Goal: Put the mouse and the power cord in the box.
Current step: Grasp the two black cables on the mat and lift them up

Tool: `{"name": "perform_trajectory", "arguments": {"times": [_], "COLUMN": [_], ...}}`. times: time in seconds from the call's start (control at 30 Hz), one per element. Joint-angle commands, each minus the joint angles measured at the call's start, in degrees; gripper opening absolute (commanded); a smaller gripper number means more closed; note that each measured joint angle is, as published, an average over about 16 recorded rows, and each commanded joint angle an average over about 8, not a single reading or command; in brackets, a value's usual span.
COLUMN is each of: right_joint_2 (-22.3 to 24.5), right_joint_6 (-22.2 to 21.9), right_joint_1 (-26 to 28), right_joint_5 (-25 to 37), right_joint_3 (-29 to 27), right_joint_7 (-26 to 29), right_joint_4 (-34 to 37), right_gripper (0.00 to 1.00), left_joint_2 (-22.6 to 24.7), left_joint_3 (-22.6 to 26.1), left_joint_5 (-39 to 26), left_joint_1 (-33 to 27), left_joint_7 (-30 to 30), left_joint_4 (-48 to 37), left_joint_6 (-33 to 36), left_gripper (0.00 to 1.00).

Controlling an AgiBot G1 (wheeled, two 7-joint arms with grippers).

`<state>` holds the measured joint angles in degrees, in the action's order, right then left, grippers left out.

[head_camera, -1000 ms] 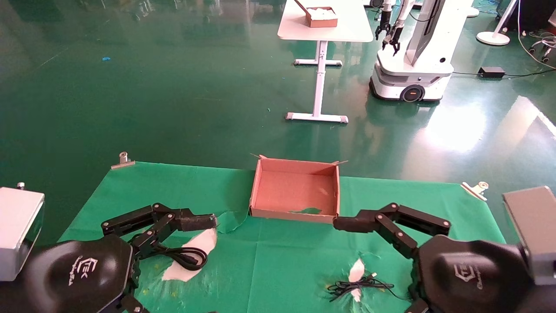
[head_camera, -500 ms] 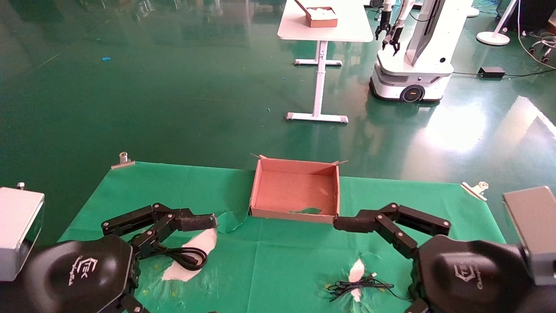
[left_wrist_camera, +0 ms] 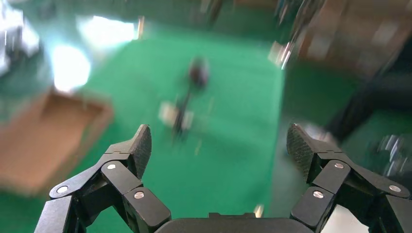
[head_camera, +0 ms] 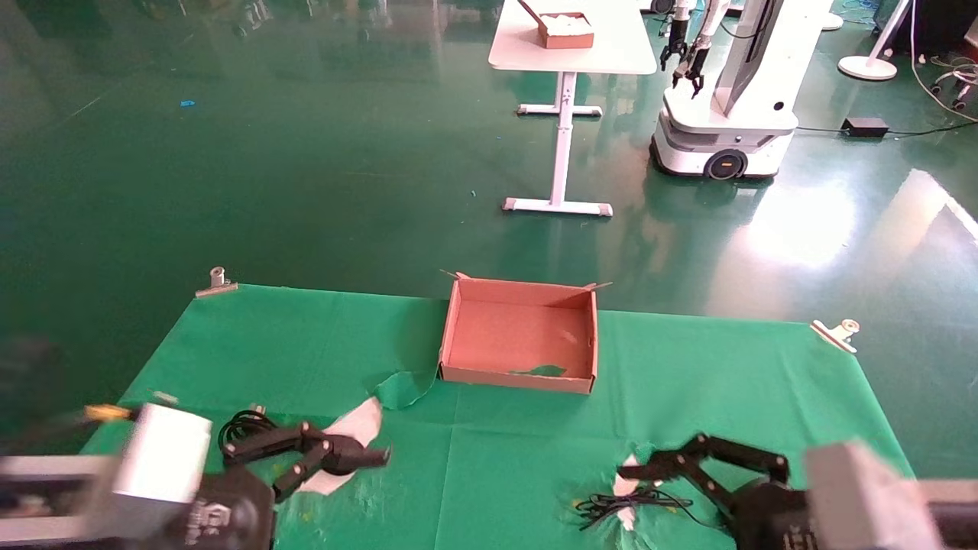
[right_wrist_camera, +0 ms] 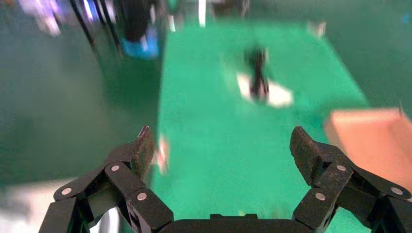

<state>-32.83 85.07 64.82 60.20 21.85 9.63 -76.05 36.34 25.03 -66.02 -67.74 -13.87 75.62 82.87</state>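
Meanwhile, our left gripper [head_camera: 328, 451], fingers spread, hangs beside the coiled power cord [head_camera: 243, 425]; our right gripper [head_camera: 672, 467], fingers spread, hangs above a thin cable [head_camera: 623, 506]. We judge both pickups pending; the box [head_camera: 519, 374] sits empty.

Place: a robotics lab or test hall
Floor: glossy dark green floor [head_camera: 306, 153], wide and open
Work surface: green cloth [head_camera: 497, 458] held by metal clips [head_camera: 216, 281]
Further off: white wheeled robot [head_camera: 726, 99], white height-adjustable table [head_camera: 569, 57]
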Motion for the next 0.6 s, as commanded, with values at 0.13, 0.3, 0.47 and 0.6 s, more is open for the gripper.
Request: {"name": "perform_trajectory", "arguments": {"times": [0.13,0.3,0.47,0.6], "right_joint_2": [-0.5,-1.7,-1.9,-2.0], "right_joint_6": [-0.6,-1.1,-1.1,-0.8], "right_joint_1": [3.7,5.8,5.9,5.8], "right_joint_5": [12.3,17.2,17.5,16.9], "right_joint_3": [4.1,5.9,6.0,5.9], "right_joint_7": [0.3,2.1,2.0,1.6], "right_joint_4": [-1.0,-1.2,-1.0,-0.4], "right_gripper": [1.00,1.00,1.00,1.00], "left_joint_2": [2.9,6.3,6.6,6.8], "left_joint_3": [6.7,10.8,11.1,11.3], "left_joint_5": [-18.9,-30.6,-31.9,-32.7], "left_joint_1": [-6.2,-9.6,-9.8,-9.6], "left_joint_7": [-2.6,-4.2,-4.4,-4.3], "left_joint_4": [0.3,-0.4,-0.6,-0.8], "left_joint_6": [-2.3,-4.4,-4.6,-5.0], "left_gripper": [1.00,1.00,1.00,1.00]}}
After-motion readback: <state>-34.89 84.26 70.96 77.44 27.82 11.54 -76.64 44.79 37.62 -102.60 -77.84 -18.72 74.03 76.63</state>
